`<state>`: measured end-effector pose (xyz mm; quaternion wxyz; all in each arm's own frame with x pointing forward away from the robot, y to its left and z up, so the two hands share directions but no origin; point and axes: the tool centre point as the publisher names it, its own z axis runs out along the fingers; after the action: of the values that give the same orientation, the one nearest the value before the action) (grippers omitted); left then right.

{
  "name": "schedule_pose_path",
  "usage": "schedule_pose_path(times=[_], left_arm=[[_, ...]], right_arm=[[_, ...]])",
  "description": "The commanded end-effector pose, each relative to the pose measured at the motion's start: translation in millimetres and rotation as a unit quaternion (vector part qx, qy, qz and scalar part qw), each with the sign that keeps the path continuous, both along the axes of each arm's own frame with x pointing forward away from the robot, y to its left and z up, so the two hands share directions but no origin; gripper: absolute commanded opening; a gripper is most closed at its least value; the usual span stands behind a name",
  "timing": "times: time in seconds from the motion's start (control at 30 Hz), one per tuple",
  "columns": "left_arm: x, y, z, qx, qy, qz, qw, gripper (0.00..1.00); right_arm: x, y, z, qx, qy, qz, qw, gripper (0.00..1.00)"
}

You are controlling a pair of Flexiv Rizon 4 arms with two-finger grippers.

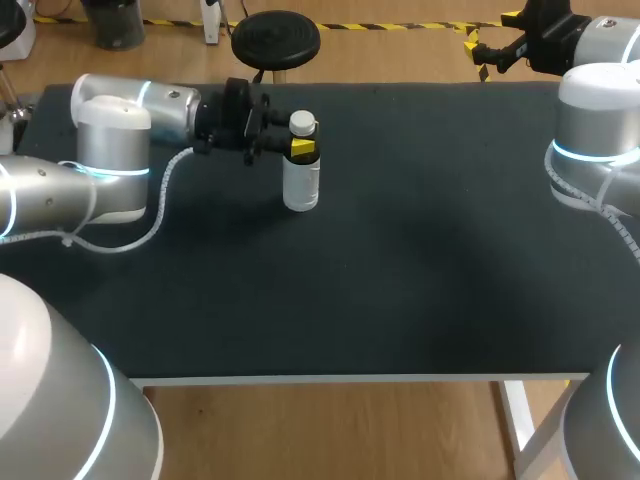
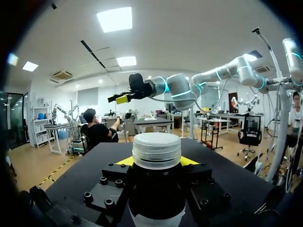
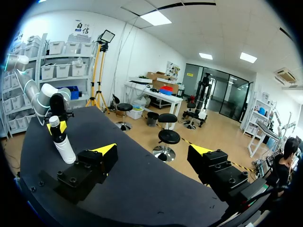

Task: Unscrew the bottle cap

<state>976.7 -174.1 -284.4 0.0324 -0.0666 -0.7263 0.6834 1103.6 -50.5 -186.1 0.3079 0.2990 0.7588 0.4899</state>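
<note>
Gripping claw: left claw [image 1: 303, 148] clamps bottle [image 1: 301, 185] below cap [image 1: 302, 123], ten o'clock on surface [image 1: 400, 280], steadying it.
Right claw [image 3: 154, 150]: wide, two o'clock, free to twist cap.

Bright, even overhead light fell on the dark matte table [image 1: 400, 250]. The bottle [image 1: 301, 180] cast a faint, soft shadow beside its base. Ceiling light panels [image 2: 114, 19] glared white in the left wrist view.
</note>
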Motion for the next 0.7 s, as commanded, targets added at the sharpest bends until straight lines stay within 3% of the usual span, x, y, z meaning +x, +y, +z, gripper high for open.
schedule_pose_path(times=[0.03, 0.7], left_arm=[[-1.5, 0.4, 0.1, 0.001, 0.000, 0.001, 1.000, 0.00], [4.1, 4.0, -1.0, -0.012, 0.001, 0.005, 1.000, 0.00]], right_arm=[[0.2, 0.1, 0.3, 0.000, 0.000, 0.000, 1.000, 1.00], [0.2, 0.1, 0.3, 0.000, 0.000, 0.000, 1.000, 1.00]])
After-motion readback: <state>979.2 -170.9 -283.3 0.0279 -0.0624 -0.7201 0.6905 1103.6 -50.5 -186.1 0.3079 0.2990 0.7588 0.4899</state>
